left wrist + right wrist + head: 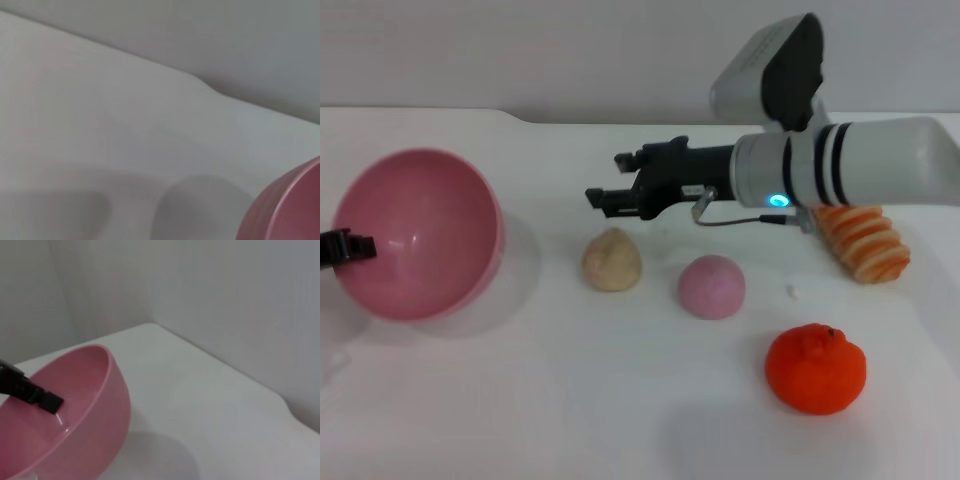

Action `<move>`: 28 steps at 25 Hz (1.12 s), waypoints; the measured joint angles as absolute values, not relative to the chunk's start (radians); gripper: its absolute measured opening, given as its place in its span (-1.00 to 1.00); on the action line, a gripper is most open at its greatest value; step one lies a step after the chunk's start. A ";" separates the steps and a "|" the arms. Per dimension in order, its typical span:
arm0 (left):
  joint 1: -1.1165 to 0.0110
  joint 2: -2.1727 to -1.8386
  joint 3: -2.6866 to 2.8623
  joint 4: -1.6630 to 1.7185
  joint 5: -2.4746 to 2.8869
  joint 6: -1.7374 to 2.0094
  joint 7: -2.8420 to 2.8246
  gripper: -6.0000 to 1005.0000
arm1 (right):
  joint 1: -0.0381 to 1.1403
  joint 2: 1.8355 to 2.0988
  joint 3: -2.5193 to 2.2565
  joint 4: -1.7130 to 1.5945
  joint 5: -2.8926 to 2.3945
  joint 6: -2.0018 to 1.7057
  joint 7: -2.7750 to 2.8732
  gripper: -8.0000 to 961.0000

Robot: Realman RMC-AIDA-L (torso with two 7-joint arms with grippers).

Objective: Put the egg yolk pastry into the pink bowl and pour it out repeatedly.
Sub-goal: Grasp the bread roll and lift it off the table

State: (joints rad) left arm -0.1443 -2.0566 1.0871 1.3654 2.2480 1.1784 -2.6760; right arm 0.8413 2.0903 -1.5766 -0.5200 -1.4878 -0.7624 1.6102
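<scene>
- The right gripper point(603, 197) hangs in the air just above and behind the egg yolk pastry point(612, 260). Its fingers are wide apart and hold nothing. I think it is there so it can drop down and pick the pastry up.
- The pastry sits on the white surface point(570, 400), out of the bowl. It is not touching anything.
- The left gripper point(348, 245) is at the rim of the pink bowl point(415, 235), and it seems to be holding the rim. The bowl is tipped up on its side so its open mouth faces us. I think it is held that way to tip things out, or to be ready for the next go. The bowl looks empty.
- The left fingers are shut, though only a dark tip shows.
- A pink ball point(711, 286) sits just beside the pastry, on its right. It is close, so the fingers might bump it on the way down.
- An orange point(816, 368) sits nearer to us, well apart.
- A striped bread roll point(865, 243) lies partly under the right arm.
- Nothing lies between the pastry and the bowl.
</scene>
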 joint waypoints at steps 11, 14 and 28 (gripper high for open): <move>-0.165 -2.057 1.092 1.357 2.247 1.183 -2.673 -0.99 | 0.818 2.091 -1.892 -0.515 -1.174 -0.535 1.621 0.38; -0.172 -2.057 1.095 1.357 2.249 1.185 -2.672 -0.99 | 0.811 2.091 -1.934 -0.504 -1.045 -0.500 1.620 0.38; -0.178 -2.057 1.116 1.356 2.251 1.187 -2.665 -0.99 | 0.827 2.091 -2.179 -0.477 -0.771 -0.406 1.642 0.37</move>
